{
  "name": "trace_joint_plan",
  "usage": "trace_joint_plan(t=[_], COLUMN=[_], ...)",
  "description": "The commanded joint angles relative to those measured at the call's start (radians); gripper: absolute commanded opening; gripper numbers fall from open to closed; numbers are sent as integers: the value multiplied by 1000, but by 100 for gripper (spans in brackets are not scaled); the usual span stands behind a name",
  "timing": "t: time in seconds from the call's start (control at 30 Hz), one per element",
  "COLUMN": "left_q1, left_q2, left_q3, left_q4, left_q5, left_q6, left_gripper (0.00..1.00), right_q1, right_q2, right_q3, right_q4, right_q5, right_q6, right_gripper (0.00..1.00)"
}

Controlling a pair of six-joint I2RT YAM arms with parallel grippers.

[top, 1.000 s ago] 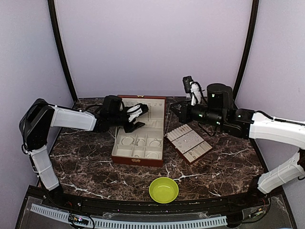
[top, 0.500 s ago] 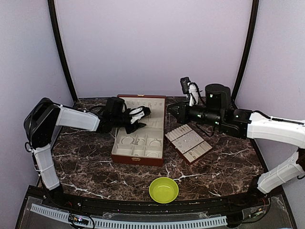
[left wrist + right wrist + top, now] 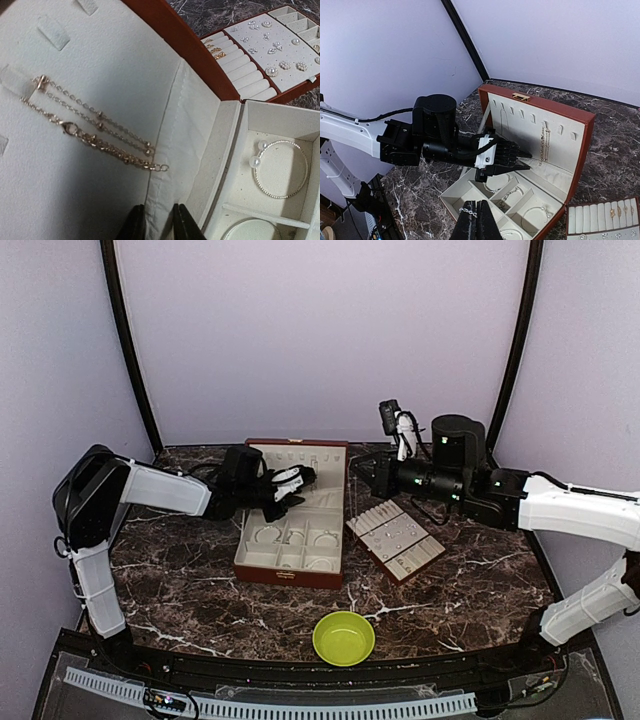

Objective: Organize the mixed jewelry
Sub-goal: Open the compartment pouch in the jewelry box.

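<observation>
The red-brown box point(image 3: 288, 575) stands open with thin hoops point(image 3: 326, 539) in its cream compartments. My left gripper point(image 3: 300, 485) is open and empty at the raised lid; in the left wrist view its fingertips point(image 3: 159, 222) point at the lid lining just below a gold chain point(image 3: 95, 130) hanging from a loop. A pearl-tipped hoop point(image 3: 280, 170) lies in a compartment to the right. My right gripper point(image 3: 358, 473) hovers by the box's right side. In the right wrist view it point(image 3: 477, 220) is shut on a thin silver chain point(image 3: 467, 212) above the compartments.
The brown-edged tray point(image 3: 375, 553) with cream rows and small earrings lies right of the box and shows in the left wrist view point(image 3: 245, 65). A green bowl point(image 3: 344, 637) sits at the table's front middle. The left gripper point(image 3: 520, 159) reaches across the box in the right wrist view.
My left gripper has moved a little down and right, closer to the lid. My right gripper has shifted slightly left toward the box, still holding the chain.
</observation>
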Motion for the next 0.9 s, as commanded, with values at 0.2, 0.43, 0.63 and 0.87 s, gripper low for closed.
trace_joint_plan(t=[0.2, 0.43, 0.63, 0.87], left_q1=[-4, -24, -47, -68], left_q2=[17, -2, -40, -76], left_q3=[3, -18, -64, -91], left_q4=[11, -9, -4, 0], left_q5=[-28, -38, -28, -15], left_q6=[-6, -6, -22, -56], left_gripper=[7, 0, 0, 0], right_q1=[-5, -5, -5, -5], right_q2=[-5, -8, -8, 32], right_q3=[-5, 29, 69, 140], right_q4=[53, 19, -57, -114], right_q5=[-9, 2, 49, 113], right_q6=[3, -11, -25, -39], right_gripper=[0, 0, 0, 0])
